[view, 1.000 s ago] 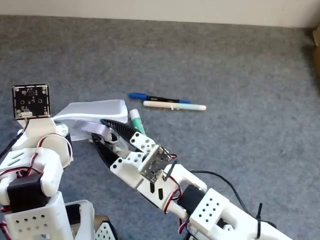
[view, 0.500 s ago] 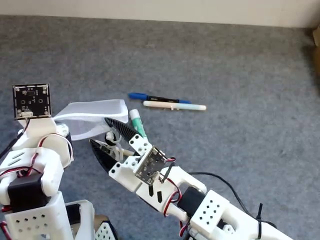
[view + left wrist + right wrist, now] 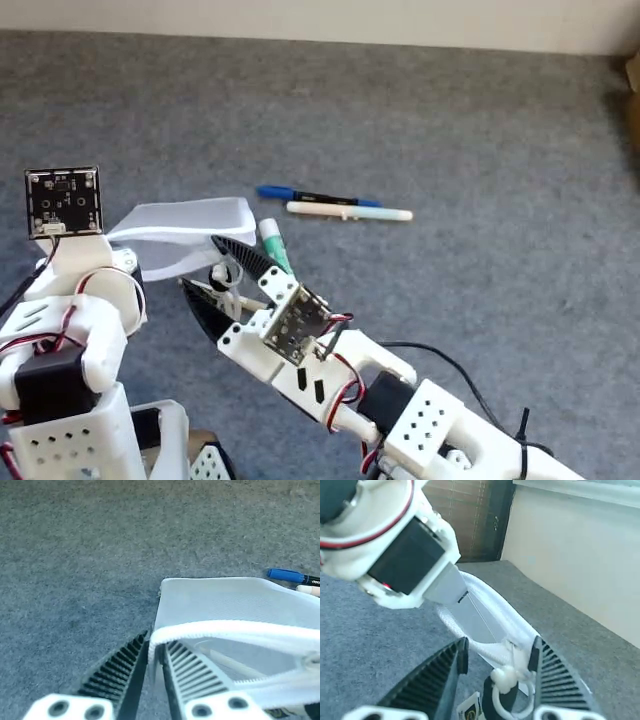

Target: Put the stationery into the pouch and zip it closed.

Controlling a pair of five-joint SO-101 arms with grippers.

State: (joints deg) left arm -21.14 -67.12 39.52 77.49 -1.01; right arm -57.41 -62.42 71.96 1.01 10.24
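A: From the high view, how much of the job is done?

B: Little, I think. The blue pen (image 3: 318,197) and the pale pen (image 3: 350,212) lie side by side on the grey surface (image 3: 480,130), apart from the white mesh pouch (image 3: 190,225). A green marker (image 3: 272,240) lies just beside the pouch's end. Its lower part is hidden behind the right gripper (image 3: 198,262), so I cannot tell if it is partly inside.

A: And that gripper?

B: Its black jaws stand apart at the near side of the pouch, with the white zip pull (image 3: 222,277) between them. Nothing is pinched.

A: What does the left wrist view give?

B: The left gripper (image 3: 155,641) is clamped on the pouch's rim at one corner and holds the mouth up. The mouth gapes, so the zip is not closed. Through the mesh I see a thin pale line; it may be something inside, but I cannot say.

A: And the right wrist view?

B: The jaws are wide apart and the cord of the zip pull (image 3: 503,677) lies between them, not gripped. The pouch (image 3: 485,625) is just beyond.

A: So what remains?

B: By my judgement, nearly all — at least two pens must go in, perhaps the marker too, and then the zip.
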